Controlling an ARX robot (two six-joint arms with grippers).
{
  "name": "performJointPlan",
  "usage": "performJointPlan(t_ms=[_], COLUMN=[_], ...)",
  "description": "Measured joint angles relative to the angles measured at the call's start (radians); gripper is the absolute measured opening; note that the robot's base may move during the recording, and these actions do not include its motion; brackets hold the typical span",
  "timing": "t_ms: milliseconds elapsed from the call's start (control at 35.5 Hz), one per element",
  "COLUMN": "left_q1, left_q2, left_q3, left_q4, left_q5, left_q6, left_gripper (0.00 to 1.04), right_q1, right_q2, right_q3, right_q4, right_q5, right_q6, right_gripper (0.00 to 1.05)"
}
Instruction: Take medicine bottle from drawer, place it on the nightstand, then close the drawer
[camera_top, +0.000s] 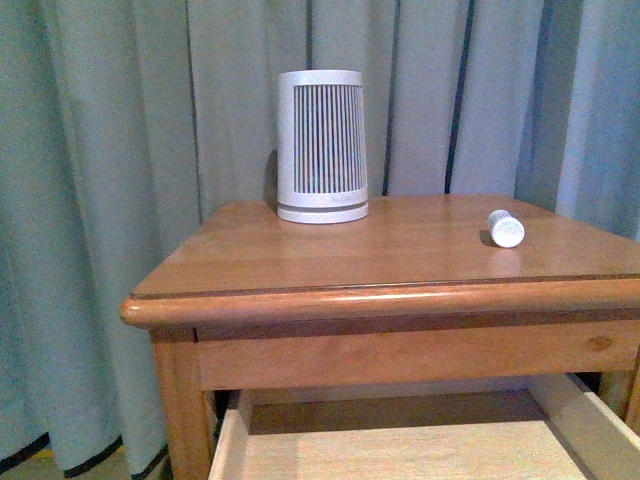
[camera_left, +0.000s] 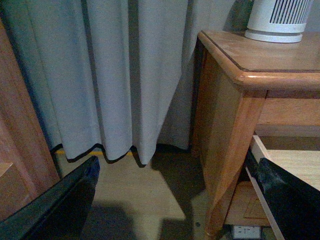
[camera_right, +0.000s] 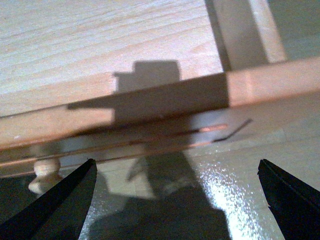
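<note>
Front view shows the nightstand (camera_top: 400, 300) with the medicine bottle (camera_top: 505, 228) lying on its side on the glossy tabletop (camera_top: 300, 260), toward the right part of the surface, its ribbed cap facing the camera. A larger white device (camera_top: 321, 146) with dark vertical slats stands upright toward the back of the same tabletop, well apart from the bottle, and grey curtains (camera_top: 100, 200) hang behind. Below the tabletop the drawer (camera_top: 400, 450) is pulled out, its pale wooden floor bare in the part that shows; neither arm appears in this view. In the right wrist view the right end effector (camera_right: 177, 200) hangs above the drawer's front edge with its two dark fingers (camera_right: 55, 205) spread wide and nothing between them; the front rail of the drawer lies just ahead of the fingertips, the pale drawer floor beyond it, and the round wooden knob (camera_right: 45, 175) sits near one fingertip. In the left wrist view the left end effector (camera_left: 175, 200) is also wide open and holds nothing, hanging low over the floor (camera_left: 140, 195) beside the nightstand's corner leg (camera_left: 230, 165), with one finger (camera_left: 285, 195) just in front of the open drawer's side wall and the curtain ahead.
</note>
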Motion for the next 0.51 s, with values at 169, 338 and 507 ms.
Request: performJointPlan(t_ms=[169,338,507], left_q1=[0.000,0.000,0.000], left_q2=[0.000,0.000,0.000], left_q3=[0.000,0.000,0.000], left_q4=[0.000,0.000,0.000], left_q5=[0.000,0.000,0.000], left_q6=[0.000,0.000,0.000], left_gripper=[0.98,0.98,0.98], right_q1=[-0.032,-0.077,-0.105], right_q2=[0.260,0.541,0.693], right_q3=[0.036,0.191,0.315], right_q4=[0.257,0.521,0.644], right_q5=[-0.002,0.030,0.034], right_q6=[-0.098,-0.228,-0.322], right_gripper=[0.98,0.98,0.98])
